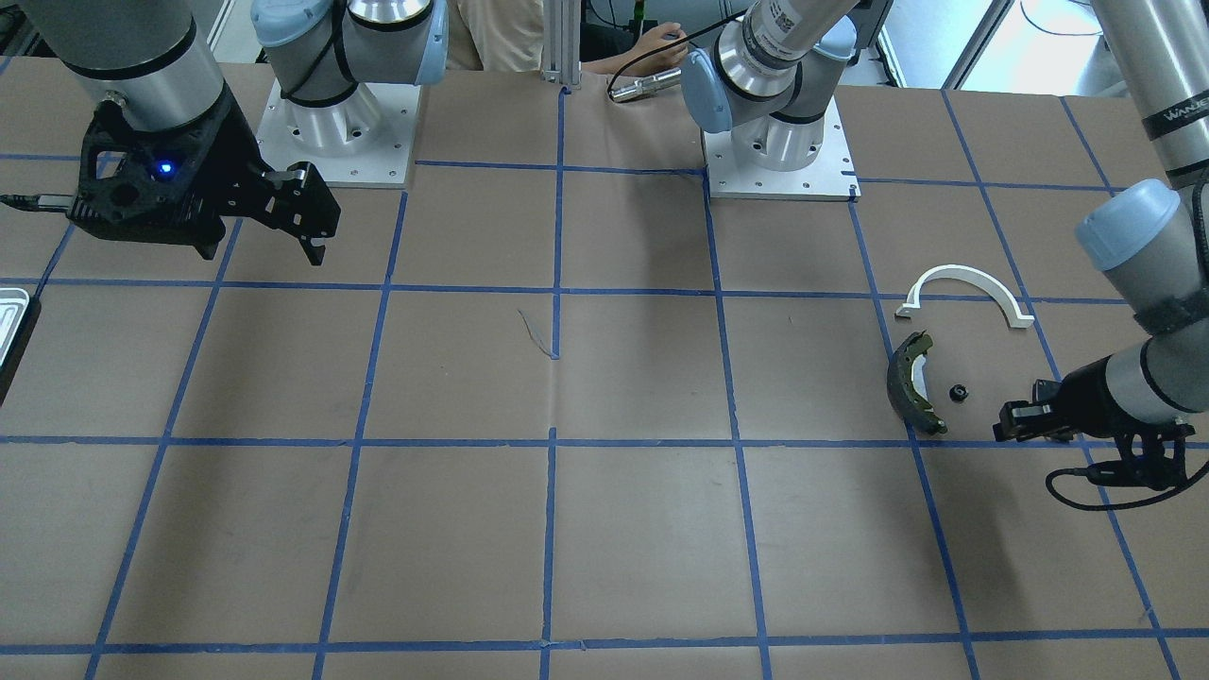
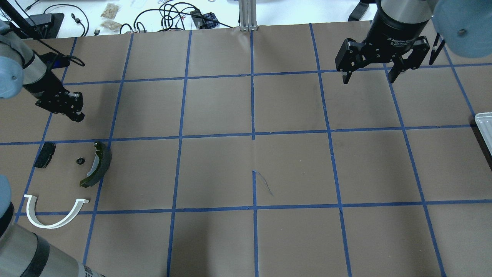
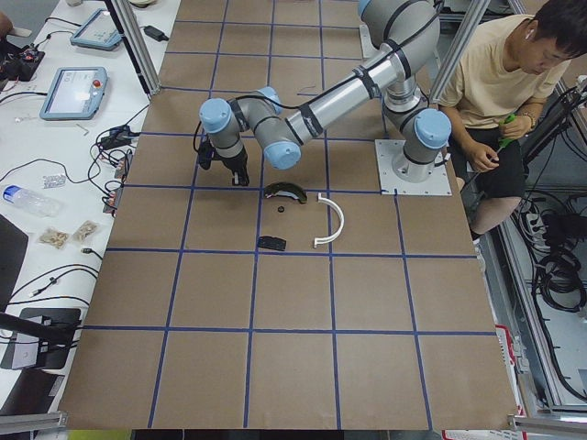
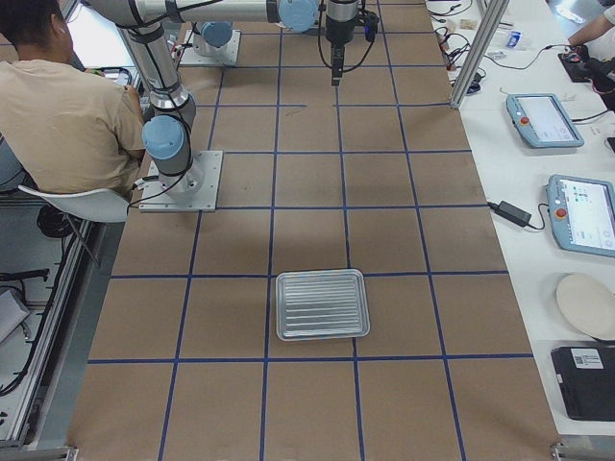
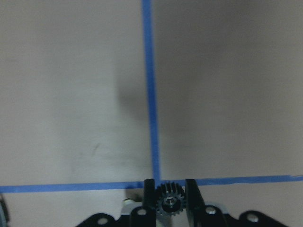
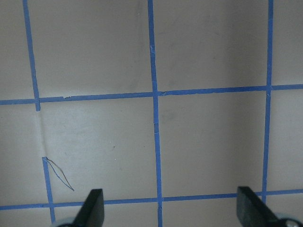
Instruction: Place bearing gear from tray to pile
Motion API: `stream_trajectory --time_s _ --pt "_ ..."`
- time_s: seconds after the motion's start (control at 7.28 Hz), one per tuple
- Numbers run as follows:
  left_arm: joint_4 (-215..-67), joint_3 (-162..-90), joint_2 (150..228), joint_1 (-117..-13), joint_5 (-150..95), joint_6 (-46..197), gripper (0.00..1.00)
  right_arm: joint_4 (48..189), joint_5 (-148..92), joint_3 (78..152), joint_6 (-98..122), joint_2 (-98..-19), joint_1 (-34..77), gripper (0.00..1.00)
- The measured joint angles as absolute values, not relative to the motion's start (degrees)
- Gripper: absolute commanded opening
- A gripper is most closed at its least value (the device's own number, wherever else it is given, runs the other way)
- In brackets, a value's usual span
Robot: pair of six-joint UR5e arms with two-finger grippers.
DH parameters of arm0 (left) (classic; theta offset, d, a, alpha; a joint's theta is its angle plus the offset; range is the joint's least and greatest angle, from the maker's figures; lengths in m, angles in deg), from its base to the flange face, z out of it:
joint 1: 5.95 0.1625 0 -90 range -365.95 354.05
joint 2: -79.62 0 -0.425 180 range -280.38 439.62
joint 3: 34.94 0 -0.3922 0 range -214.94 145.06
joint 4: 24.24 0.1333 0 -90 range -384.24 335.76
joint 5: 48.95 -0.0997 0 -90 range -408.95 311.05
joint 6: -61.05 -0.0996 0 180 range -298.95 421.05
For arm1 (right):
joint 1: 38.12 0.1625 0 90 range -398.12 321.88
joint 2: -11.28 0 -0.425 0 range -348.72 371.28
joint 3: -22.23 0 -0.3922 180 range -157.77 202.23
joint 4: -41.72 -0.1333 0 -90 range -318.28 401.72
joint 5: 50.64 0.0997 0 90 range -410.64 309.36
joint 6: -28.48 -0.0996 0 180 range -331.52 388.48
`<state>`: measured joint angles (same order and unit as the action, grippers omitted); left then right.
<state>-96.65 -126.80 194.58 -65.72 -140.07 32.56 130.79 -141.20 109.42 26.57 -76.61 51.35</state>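
My left gripper (image 5: 169, 184) is shut on a small black toothed bearing gear (image 5: 170, 204). It hangs low over the table (image 2: 77, 116), just beyond the pile (image 1: 1003, 427). The pile holds a white half-ring arch (image 2: 54, 222), an olive-and-black brake shoe (image 2: 98, 165), a flat black brake pad (image 2: 44, 154) and a small black round part (image 2: 80, 161). The silvery tray (image 4: 322, 303) lies empty at the table's right end; only its edge shows in the overhead view (image 2: 485, 127). My right gripper (image 2: 368, 80) is open and empty, high over the far right of the table.
Both arm bases (image 1: 779, 151) stand on white plates at the robot's side. A seated operator (image 3: 500, 82) is beside the left base. Blue tape lines (image 2: 253, 134) grid the brown table. Cables and tablets lie past the far edge.
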Motion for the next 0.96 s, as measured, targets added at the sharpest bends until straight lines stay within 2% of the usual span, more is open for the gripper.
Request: stream_trajectory --time_s 0.96 --pt "-90.9 -136.1 195.5 -60.0 -141.8 27.2 0.00 131.0 -141.2 109.4 26.5 -76.6 51.4 1.00"
